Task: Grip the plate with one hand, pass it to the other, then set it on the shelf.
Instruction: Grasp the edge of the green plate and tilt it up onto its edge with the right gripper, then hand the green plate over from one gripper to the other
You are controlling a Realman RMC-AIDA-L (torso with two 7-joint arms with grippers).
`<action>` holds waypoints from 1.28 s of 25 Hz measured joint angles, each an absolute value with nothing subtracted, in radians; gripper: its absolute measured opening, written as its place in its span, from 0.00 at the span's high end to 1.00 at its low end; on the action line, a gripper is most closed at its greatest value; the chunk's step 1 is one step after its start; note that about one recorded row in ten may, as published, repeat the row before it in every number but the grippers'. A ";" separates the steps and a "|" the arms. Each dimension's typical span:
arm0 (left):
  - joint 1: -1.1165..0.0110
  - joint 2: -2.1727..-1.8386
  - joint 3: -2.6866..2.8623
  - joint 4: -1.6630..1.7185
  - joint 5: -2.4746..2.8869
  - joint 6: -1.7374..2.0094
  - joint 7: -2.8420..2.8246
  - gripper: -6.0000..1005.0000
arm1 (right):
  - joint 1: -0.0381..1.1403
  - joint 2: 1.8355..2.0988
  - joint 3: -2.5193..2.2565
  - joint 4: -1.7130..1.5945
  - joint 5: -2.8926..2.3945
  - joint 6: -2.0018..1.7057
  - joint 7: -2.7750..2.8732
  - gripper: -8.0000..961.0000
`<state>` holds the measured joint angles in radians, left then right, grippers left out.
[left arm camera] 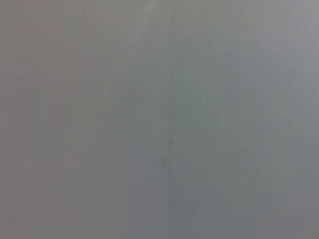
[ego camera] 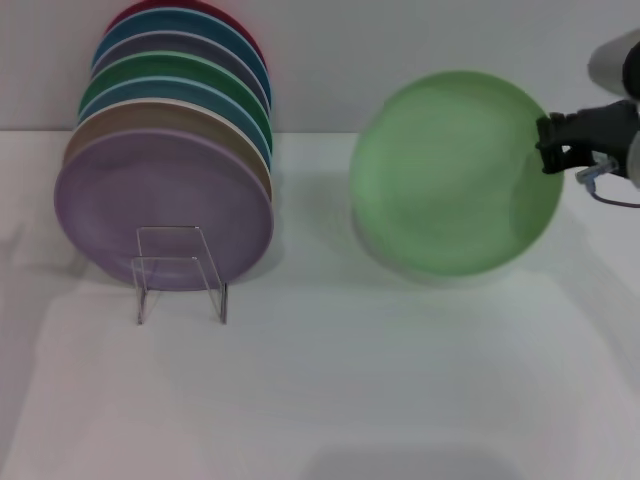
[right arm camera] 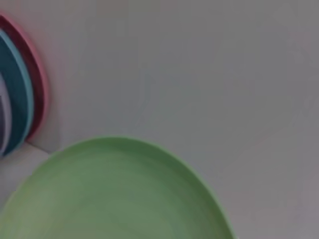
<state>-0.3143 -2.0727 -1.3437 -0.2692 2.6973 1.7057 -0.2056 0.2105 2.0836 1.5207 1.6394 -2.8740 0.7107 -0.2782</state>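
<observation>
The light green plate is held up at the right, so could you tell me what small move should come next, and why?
Probably bring the left gripper in toward the plate: the right gripper grips its right rim, lifted, and the left one is out of sight.

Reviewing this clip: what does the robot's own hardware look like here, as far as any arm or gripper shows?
Only the right gripper shows, at the head view's right edge: black, blocky linkage parts, with a thin light cable looping beneath and a pale grey rounded arm segment above. No markings can be made out. The left arm shows in no view.
</observation>
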 joint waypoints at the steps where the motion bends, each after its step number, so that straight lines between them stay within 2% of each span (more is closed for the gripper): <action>1: -0.313 -2.073 -1.344 -0.269 2.697 1.708 -0.206 0.17 | 0.197 2.084 1.506 1.640 -2.877 0.677 -0.278 0.97; 7: -0.307 -2.072 -1.343 -0.269 2.698 1.714 -0.206 0.17 | 0.123 2.085 1.430 1.599 -2.879 0.429 -0.279 0.97; 21: -0.286 -2.074 -1.313 -0.270 2.698 1.724 -0.209 0.17 | 0.094 2.083 1.295 1.266 -2.810 -0.200 -0.274 0.97; 25: -0.257 -2.075 -1.220 -0.272 2.696 1.760 -0.222 0.17 | 0.067 2.081 1.219 1.146 -2.780 -0.463 -0.253 0.97; 32: -0.194 -2.075 -1.105 -0.272 2.694 1.807 -0.318 0.17 | -0.020 2.082 1.116 1.112 -2.779 -0.680 -0.251 0.97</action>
